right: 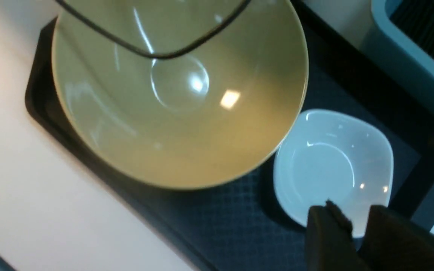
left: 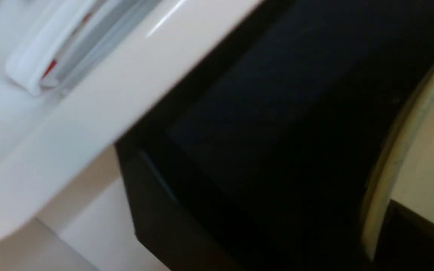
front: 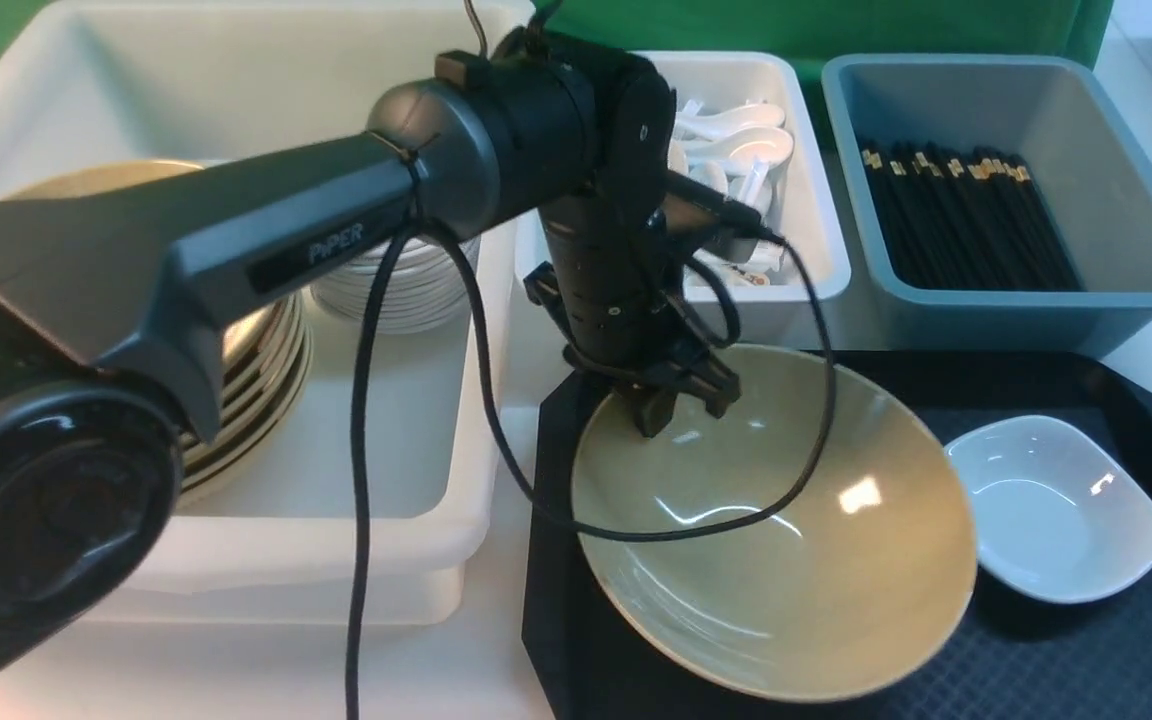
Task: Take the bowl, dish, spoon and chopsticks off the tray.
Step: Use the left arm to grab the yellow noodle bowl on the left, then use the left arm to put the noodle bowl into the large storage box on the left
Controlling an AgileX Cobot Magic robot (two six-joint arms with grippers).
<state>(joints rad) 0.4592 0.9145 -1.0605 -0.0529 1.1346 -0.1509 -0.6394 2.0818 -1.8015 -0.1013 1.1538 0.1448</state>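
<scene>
The tan-yellow bowl (front: 786, 560) is tilted on the left half of the black tray (front: 1036, 660), with its far-left rim raised. My left gripper (front: 681, 400) is shut on that rim. In the left wrist view the rim (left: 381, 195) runs beside one dark finger (left: 416, 237). The small white dish (front: 1056, 510) sits on the tray right of the bowl. My right gripper (right: 360, 222) hovers over the dish's edge (right: 333, 169), slightly open and empty. No spoon or chopsticks show on the tray.
A large white bin (front: 236, 60) on the left holds a stack of tan bowls (front: 256, 360) and a stack of white dishes (front: 406, 290). Behind the tray are a white bin of spoons (front: 736, 140) and a grey-blue bin of chopsticks (front: 966, 220). My left arm's cable (front: 696, 530) hangs over the bowl.
</scene>
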